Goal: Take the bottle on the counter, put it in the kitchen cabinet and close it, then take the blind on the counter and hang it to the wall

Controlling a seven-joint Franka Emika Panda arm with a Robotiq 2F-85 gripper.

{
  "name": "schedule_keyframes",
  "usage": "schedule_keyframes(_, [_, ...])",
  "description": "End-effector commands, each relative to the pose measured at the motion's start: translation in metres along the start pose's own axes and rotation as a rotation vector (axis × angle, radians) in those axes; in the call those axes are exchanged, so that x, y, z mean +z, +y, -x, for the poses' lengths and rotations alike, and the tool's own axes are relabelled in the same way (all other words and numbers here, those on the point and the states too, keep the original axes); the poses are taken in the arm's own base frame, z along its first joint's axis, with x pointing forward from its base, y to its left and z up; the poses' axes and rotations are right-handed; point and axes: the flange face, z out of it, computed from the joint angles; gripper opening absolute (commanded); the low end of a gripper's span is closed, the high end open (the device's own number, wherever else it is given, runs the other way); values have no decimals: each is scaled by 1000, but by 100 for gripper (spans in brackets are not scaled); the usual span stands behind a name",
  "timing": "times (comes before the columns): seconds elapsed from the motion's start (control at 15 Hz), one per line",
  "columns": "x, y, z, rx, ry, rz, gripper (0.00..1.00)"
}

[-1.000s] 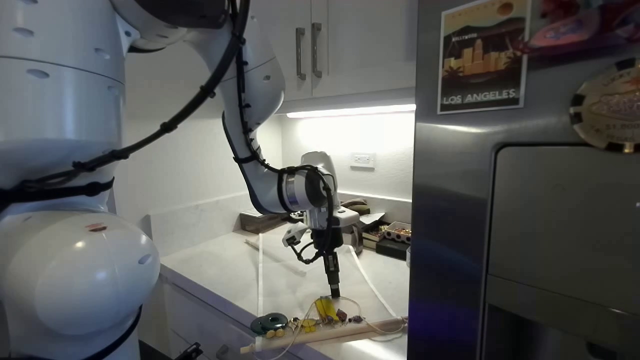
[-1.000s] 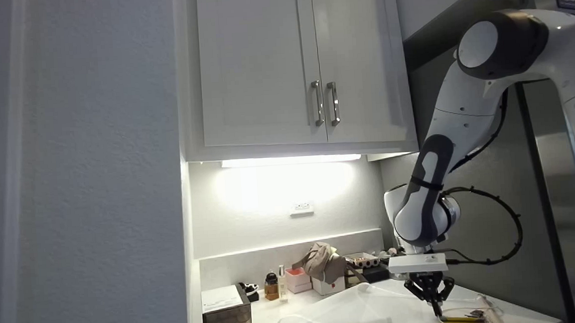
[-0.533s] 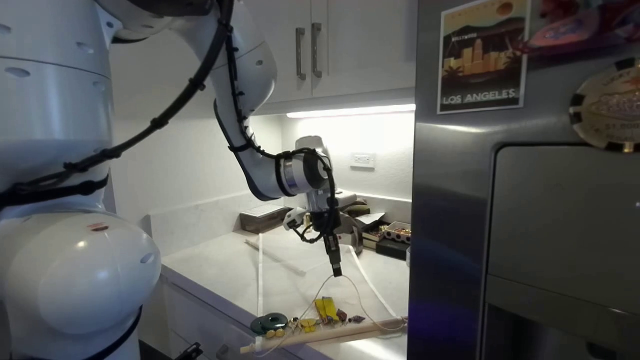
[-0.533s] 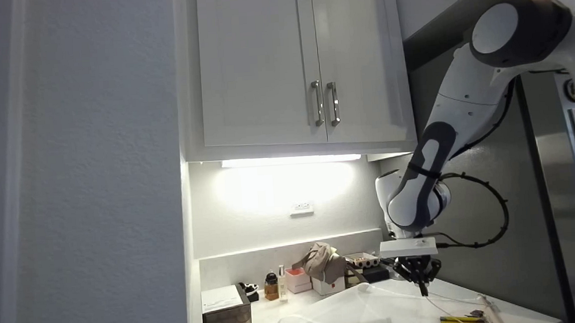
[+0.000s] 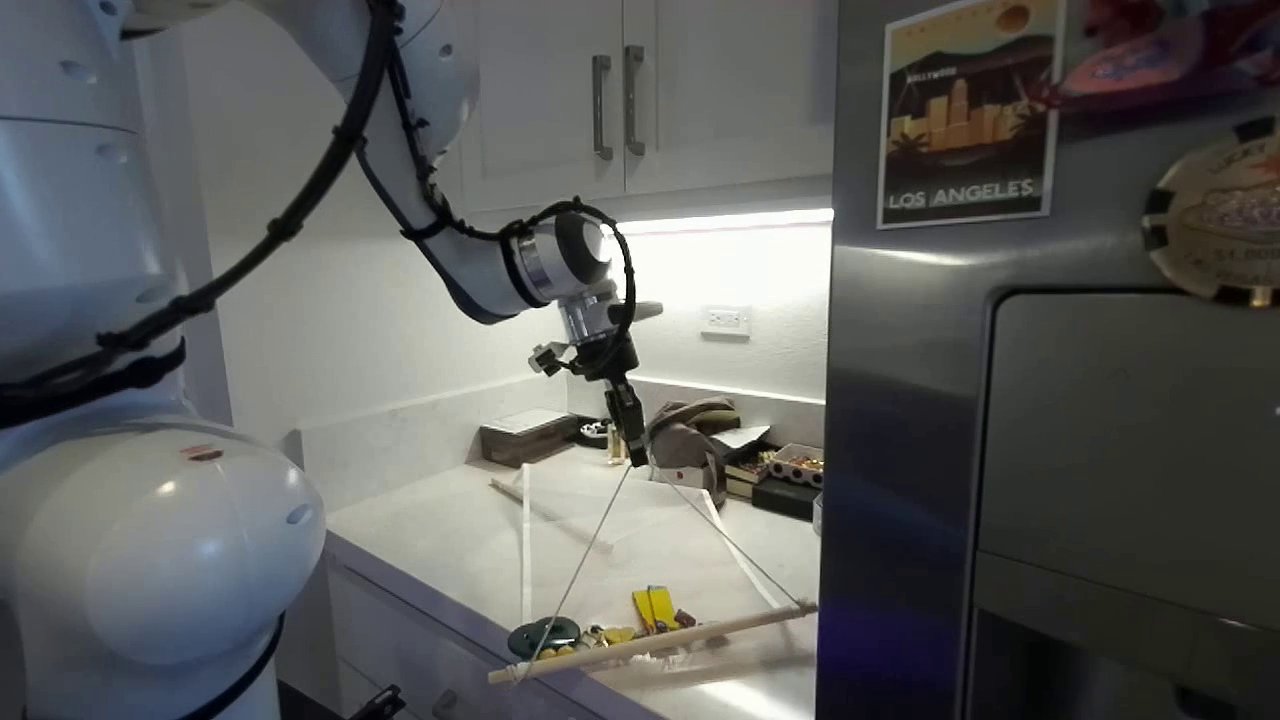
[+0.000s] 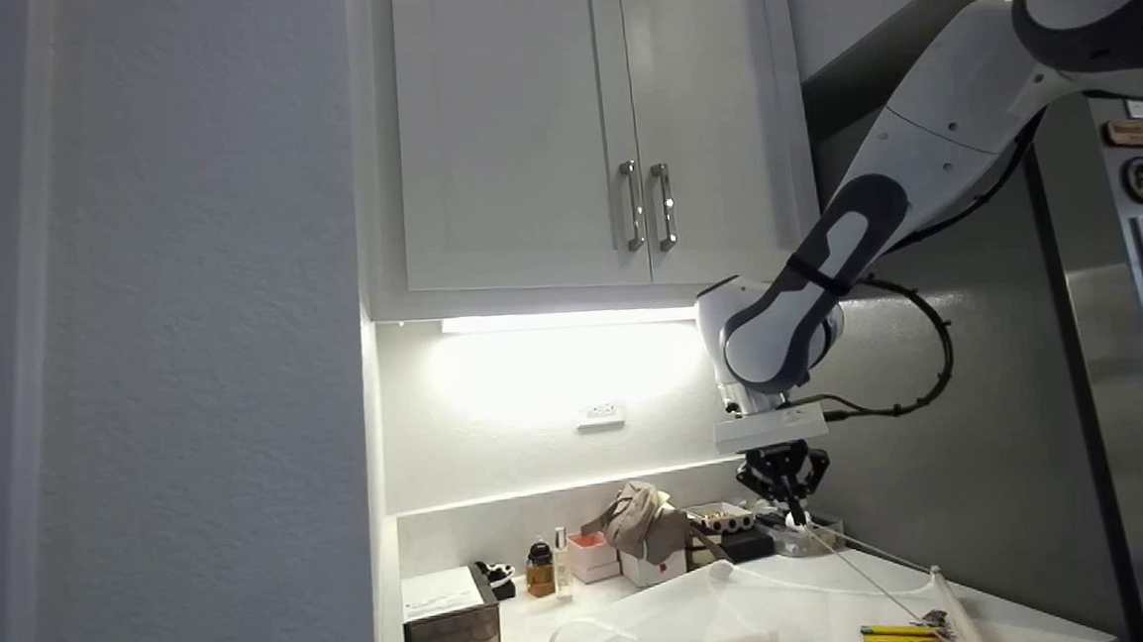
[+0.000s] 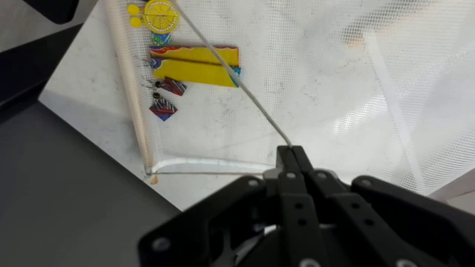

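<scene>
The blind (image 7: pixel 241 122) lies spread over the counter (image 5: pixel 420 510), and the cord (image 7: pixel 259 106) tied to its near rod (image 5: pixel 650 643) runs taut from both ends up to the gripper (image 7: pixel 291 148), whose fingertips pinch it. Yellow earrings (image 7: pixel 196 72) lie on the mesh just beside that rod. At the far left, in an exterior view, an amber bottle (image 6: pixel 539 575) stands upright, just left of a slim clear bottle (image 6: pixel 562 572). The kitchen cabinet (image 6: pixel 520 126) high on the far wall (image 6: pixel 500 454) has its doors closed, and the steel fridge (image 5: pixel 900 420) stands at the right.

strip light (image 6: pixel 566 319) blazing; wall (image 6: pixel 522 408) washed out below; fridge (image 5: pixel 915 400) dim, sheen-streaked; glare patch on counter (image 5: pixel 430 525)
</scene>
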Motion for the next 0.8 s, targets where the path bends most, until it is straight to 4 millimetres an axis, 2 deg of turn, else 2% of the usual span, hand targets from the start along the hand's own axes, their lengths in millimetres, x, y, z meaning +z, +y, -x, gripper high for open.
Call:
schedule_keyframes(0.0, [-40,-5,4,-104,14,21,0])
schedule_keyframes(0.53, [-96,2,-20,-199,48,39,0])
schedule_keyframes(0.73, [-110,3,-28,-213,62,37,0])
